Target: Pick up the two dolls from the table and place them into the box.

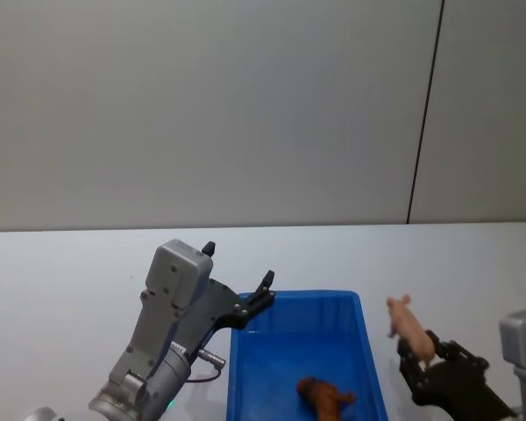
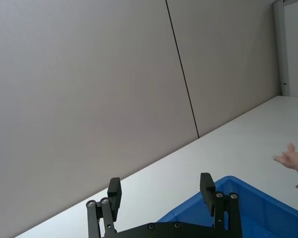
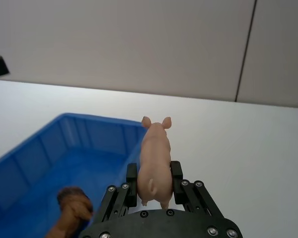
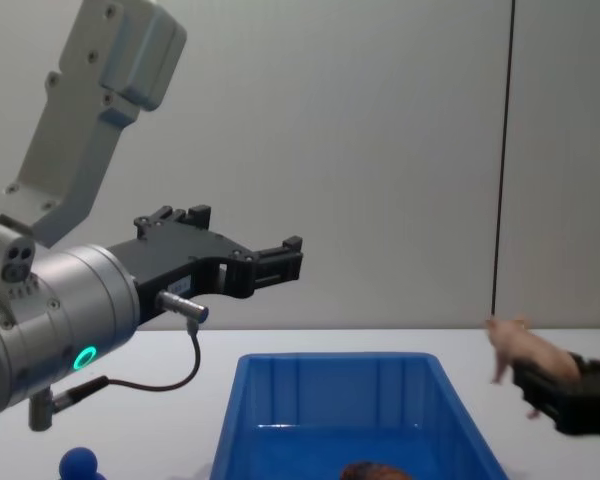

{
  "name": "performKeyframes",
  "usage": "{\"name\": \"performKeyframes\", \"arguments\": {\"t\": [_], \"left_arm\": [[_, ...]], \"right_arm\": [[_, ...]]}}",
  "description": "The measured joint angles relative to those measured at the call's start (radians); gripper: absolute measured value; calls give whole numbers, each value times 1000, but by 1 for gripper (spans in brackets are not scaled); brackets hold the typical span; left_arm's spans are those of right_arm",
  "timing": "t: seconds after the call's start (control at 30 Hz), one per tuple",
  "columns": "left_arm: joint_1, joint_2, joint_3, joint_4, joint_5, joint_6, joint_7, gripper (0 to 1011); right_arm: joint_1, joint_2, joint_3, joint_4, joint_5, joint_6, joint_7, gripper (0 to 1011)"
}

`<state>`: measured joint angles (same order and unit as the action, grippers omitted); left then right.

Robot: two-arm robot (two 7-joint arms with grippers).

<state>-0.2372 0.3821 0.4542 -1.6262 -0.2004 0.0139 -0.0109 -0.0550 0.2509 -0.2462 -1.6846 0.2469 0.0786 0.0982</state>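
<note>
The pale-pink pig doll [image 3: 155, 159] is held in the air just right of the blue box [image 1: 289, 351], with my right gripper [image 3: 155, 184] shut on its rear half. The pig [image 1: 409, 327] points up and away from me; it also shows in the chest view [image 4: 523, 350] and left wrist view [image 2: 296, 161]. The brown doll [image 1: 326, 396] lies on the box floor near its front [image 3: 72, 212]. My left gripper [image 2: 161, 192] hangs open and empty above the box's far left corner [image 1: 261, 298].
A white table [image 1: 70, 281] runs back to a grey wall. A small blue ball [image 4: 78, 464] sits low at the left in the chest view. Bare tabletop lies left of and behind the box.
</note>
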Motion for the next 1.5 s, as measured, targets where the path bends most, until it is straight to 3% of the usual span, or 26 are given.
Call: {"name": "performKeyframes", "arguments": {"t": [0.5,0.6,0.73,1.03,1.23,1.5], "left_arm": [[0,0,0,0,0,0,0,1001],[0,0,0,0,0,0,0,1001],[0,0,0,0,0,0,0,1001],[0,0,0,0,0,0,0,1001],[0,0,0,0,0,0,0,1001],[0,0,0,0,0,0,0,1001]], "right_arm": [[122,-64,-22,83,10,10,157,379],[147,-77,-26,108,6,14,179,413],[177,-92,-30,138,2,21,198,574],[206,-105,-31,171,-1,28,197,822],[203,-102,-23,167,-2,29,153,999],[174,-86,-10,132,5,25,85,1001]]}}
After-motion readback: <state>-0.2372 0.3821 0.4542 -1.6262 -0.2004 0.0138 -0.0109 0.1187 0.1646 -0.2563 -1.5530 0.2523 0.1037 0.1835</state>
